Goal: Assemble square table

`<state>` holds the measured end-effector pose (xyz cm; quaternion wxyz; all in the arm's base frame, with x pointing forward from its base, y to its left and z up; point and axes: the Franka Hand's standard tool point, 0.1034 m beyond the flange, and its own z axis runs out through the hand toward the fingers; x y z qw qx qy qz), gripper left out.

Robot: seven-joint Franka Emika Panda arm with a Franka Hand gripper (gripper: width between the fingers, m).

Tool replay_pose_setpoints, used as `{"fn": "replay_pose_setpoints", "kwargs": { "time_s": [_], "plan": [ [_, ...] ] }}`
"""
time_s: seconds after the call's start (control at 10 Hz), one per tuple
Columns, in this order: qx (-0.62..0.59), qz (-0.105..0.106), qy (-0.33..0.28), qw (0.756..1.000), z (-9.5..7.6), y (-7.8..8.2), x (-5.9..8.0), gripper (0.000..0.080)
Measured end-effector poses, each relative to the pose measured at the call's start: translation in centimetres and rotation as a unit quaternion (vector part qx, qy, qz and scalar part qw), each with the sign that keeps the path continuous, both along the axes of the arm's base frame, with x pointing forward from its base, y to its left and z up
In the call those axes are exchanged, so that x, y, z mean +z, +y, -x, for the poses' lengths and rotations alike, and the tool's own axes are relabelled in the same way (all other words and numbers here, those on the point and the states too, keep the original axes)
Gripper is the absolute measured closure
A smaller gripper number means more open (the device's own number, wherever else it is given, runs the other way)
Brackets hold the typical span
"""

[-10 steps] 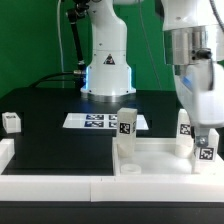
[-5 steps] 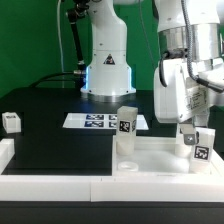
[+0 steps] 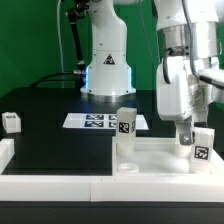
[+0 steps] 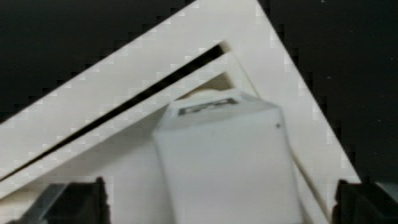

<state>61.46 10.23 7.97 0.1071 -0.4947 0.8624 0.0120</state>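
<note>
The white square tabletop slab [image 3: 155, 158] lies hollow face up at the front of the exterior view's right. One tagged white leg [image 3: 126, 122] stands upright at its far-left corner. A second leg [image 3: 204, 142] stands at its right corner. My gripper [image 3: 188, 128] hangs just above and beside this right leg. In the wrist view the leg [image 4: 214, 150] stands in the slab's corner between my fingers [image 4: 71, 205], which are wide apart and clear of it. The gripper [image 4: 217, 212] is open. A loose leg [image 3: 11, 121] lies at the far left.
The marker board [image 3: 92, 121] lies flat on the black worktop in front of the robot base [image 3: 107, 72]. A low white wall [image 3: 50, 185] edges the worktop's front. Another leg shows partly behind my fingers.
The gripper has opened around the right leg, turned and shifted a little toward the exterior view's left. The leg stays standing on the slab. Nothing else has moved.
</note>
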Motion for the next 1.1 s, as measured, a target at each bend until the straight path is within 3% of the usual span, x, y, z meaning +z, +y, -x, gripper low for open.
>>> {"fn": "replay_pose_setpoints", "kwargs": {
  "time_s": [0.3,0.4,0.9,1.0,1.1],
  "plan": [
    [0.042,0.005,-0.040,0.998,1.1,-5.0,3.8,0.0151],
    [0.043,0.001,-0.042,0.998,0.9,-4.8,4.3,0.0151],
    [0.044,0.003,-0.038,0.998,1.1,-4.7,3.8,0.0151],
    [0.064,0.008,-0.046,0.997,1.1,-5.2,3.9,0.0151],
    [0.119,0.022,-0.067,0.990,2.1,-7.6,4.5,0.0151]
  ]
}}
